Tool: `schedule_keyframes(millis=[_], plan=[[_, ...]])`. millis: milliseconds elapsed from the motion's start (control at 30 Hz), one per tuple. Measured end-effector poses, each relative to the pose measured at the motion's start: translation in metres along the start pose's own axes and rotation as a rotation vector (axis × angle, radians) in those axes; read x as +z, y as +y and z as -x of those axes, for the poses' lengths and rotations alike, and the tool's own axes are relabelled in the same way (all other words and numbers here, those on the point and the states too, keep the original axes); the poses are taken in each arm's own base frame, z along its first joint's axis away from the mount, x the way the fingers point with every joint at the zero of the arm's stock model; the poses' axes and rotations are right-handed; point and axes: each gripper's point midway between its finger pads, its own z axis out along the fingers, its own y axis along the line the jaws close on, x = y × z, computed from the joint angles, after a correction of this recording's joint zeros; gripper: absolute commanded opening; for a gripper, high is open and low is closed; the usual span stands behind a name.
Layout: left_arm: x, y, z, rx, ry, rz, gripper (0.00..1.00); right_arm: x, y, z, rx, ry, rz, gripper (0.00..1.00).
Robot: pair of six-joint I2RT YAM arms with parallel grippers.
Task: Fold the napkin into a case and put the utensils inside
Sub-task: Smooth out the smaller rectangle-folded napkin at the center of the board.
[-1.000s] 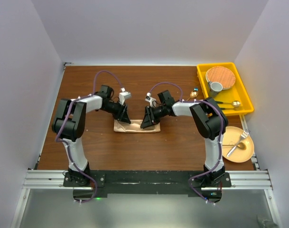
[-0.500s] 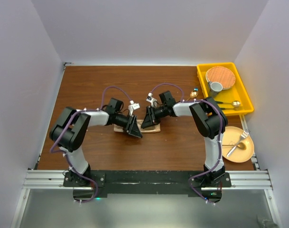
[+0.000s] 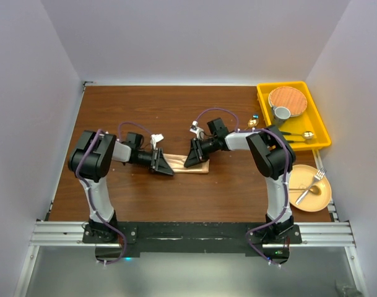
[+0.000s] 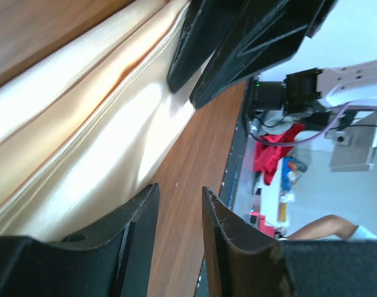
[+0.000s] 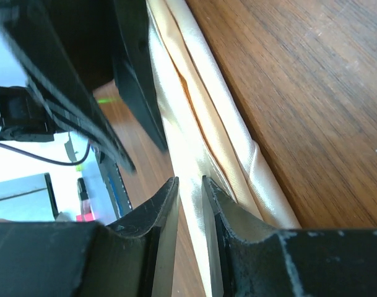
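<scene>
Peach napkin (image 5: 203,133) pinched by right hand (image 5: 189,183).

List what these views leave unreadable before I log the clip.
- Napkin's left end: top view, covered by the left tool.
- Spoon by the tray: top view, too small for detail.
</scene>
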Motion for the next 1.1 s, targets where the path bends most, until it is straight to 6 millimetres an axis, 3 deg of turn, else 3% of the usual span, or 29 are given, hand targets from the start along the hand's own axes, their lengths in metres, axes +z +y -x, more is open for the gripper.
schedule_keyframes(millis=[367,533,667,767,833,933,1100], plan=[[-0.053,0.007,-0.009,-0.024,-0.05,-0.024,0.4,0.001,0.001,-0.001,-0.027,0.021,0.013,0.27],[-0.065,-0.016,0.017,0.121,-0.06,0.025,0.4,0.0,0.001,-0.001,-0.035,0.028,0.01,0.27],[-0.059,-0.038,0.042,0.324,-0.058,0.099,0.35,0.001,0.002,-0.002,-0.059,0.037,0.009,0.27],[-0.039,-0.056,0.05,0.456,-0.03,0.11,0.26,0.003,0.004,-0.003,-0.076,0.045,0.009,0.27],[-0.024,-0.058,0.051,0.473,-0.009,0.1,0.21,0.003,0.004,-0.004,-0.085,0.05,0.006,0.27],[-0.011,-0.04,0.049,0.414,-0.002,0.116,0.1,0.003,0.005,-0.004,-0.095,0.054,0.002,0.28],[-0.005,0.014,0.026,0.174,0.023,0.166,0.01,0.003,0.01,-0.003,-0.1,0.059,-0.014,0.32]])
